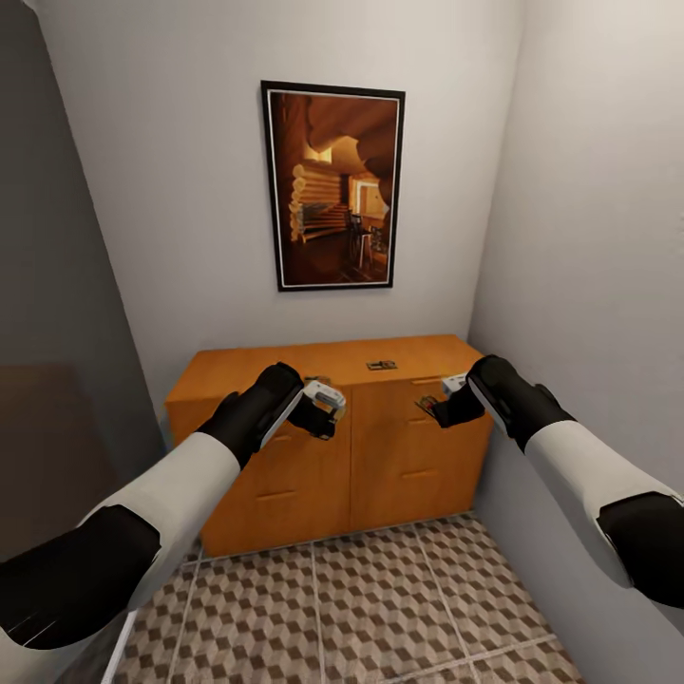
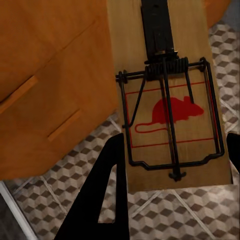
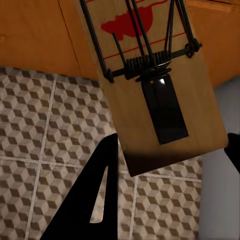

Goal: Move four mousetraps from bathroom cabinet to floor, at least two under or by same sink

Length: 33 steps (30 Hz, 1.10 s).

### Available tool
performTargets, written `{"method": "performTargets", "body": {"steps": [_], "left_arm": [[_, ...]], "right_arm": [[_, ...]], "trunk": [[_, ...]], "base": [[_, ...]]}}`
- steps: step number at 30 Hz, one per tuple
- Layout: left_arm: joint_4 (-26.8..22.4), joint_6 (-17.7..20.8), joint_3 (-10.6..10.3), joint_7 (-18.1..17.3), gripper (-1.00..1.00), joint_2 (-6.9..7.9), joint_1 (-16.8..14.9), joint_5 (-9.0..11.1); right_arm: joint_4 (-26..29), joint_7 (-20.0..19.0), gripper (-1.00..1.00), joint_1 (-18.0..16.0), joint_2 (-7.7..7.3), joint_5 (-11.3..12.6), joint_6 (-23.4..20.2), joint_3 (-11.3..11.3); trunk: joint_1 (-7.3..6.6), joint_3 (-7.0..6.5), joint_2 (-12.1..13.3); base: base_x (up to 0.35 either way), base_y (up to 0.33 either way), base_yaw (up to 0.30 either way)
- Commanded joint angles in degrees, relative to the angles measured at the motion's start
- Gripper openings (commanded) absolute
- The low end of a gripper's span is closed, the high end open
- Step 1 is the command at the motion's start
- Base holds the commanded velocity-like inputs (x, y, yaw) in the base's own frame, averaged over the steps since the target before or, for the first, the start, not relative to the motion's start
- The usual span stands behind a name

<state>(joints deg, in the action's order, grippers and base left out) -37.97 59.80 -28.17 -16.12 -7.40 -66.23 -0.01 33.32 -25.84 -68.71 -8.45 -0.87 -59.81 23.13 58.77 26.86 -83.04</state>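
Observation:
The orange-brown cabinet (image 1: 285, 370) stands against the back wall, and one small dark mousetrap (image 1: 382, 365) lies on its top. In front of it my left gripper (image 1: 326, 408) is shut on a second mousetrap (image 2: 170, 115), a wooden board with a black wire spring and a red mouse print, held between black fingers (image 2: 107, 195). My right gripper (image 1: 432, 408) is shut on another mousetrap (image 3: 155, 95) of the same look. Both held traps hang above the cube-patterned bathroom floor (image 1: 380, 598), just before the cabinet's front panels. The sink is out of view.
A framed brown picture (image 1: 332, 185) hangs on the wall above the cabinet. A pale wall (image 1: 589, 285) closes the right side close to my right arm, and a dark grey panel (image 1: 47, 361) closes the left. Tiled floor lies below both arms.

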Motion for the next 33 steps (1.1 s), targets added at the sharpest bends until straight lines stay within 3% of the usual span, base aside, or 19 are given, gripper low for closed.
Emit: {"method": "performTargets", "body": {"steps": [1, 5, 8, 10, 13, 15, 17, 20, 23, 26, 33], "left_arm": [[-0.03, 0.20, -0.13, -0.05, -1.00, 0.02, -0.06, -0.06], [0.23, 0.19, 0.34, -0.13, -1.00, 0.04, -0.06, 0.00], [2.79, -0.26, 3.34, -0.14, -1.00, 1.29, -0.05, 0.12], [5.27, -0.48, 4.60, -0.11, -1.00, 1.87, -0.05, 0.27], [12.63, -2.54, 6.83, 0.39, -1.00, 2.32, -0.04, 0.48], [21.04, -7.88, 9.91, 1.98, -1.00, 2.42, -0.04, 1.01], [25.17, -10.70, 11.64, 3.36, -1.00, 2.49, -0.04, 1.69], [34.38, -20.90, 16.29, 10.79, -1.00, 3.33, -0.10, 6.11], [36.26, -26.31, 17.60, 16.39, -1.00, 4.29, 0.20, 9.89], [37.27, -30.10, 18.26, 21.21, -1.00, 5.22, 2.57, 14.00], [37.58, -37.39, 18.54, 23.30, -1.00, 5.87, 8.66, 15.84]], "right_arm": [[0.08, -0.19, -1.00, -0.05, -0.08, 0.03, -0.19, 0.34], [-0.93, 0.06, -1.00, 0.61, -0.04, 0.41, -0.19, 0.34], [-6.98, 0.15, -1.00, 0.82, 0.12, 0.57, 0.35, 0.34], [-10.77, 0.16, -1.00, 0.84, 0.15, 0.65, 3.32, 0.34], [-19.51, 0.17, -1.00, 0.87, 0.20, 0.77, 11.14, 0.27], [-27.50, 0.21, -1.00, 0.65, 0.86, 1.50, 18.74, 0.13], [-30.06, 0.35, -1.00, 0.66, 1.19, 2.01, 21.55, 0.08], [-33.77, 2.12, -1.00, 0.79, 1.60, 3.37, 27.20, -0.05], [-34.60, 4.06, -1.00, 2.36, 1.70, 4.23, 28.72, -0.08], [-34.95, 7.14, -1.00, 7.76, 1.65, 7.17, 31.90, -0.15], [-35.15, 12.79, -1.00, 13.85, 1.47, 11.38, 36.91, -0.25]], "trunk": [[-0.04, 0.07, -0.04], [-0.04, 0.07, -0.04], [-0.04, 0.07, -0.04], [-0.04, 0.07, -0.04], [-0.04, 0.07, -0.04], [-0.04, 0.07, -0.04], [-0.04, 0.07, -0.04], [-0.04, 0.07, -0.04], [-0.04, 0.07, -0.04], [-0.04, 0.07, -0.04], [-0.04, 0.07, -0.04]], "base": [[-0.346, 0.000, 0.000], [-0.346, 0.000, 0.000], [-0.347, 0.000, 0.000], [-0.347, 0.000, 0.000], [-0.348, 0.000, 0.000], [-0.349, 0.000, 0.000], [-0.349, 0.000, 0.000], [-0.349, 0.000, 0.000], [-0.349, 0.000, 0.000], [-0.349, 0.000, 0.000], [-0.349, 0.000, 0.000]]}}
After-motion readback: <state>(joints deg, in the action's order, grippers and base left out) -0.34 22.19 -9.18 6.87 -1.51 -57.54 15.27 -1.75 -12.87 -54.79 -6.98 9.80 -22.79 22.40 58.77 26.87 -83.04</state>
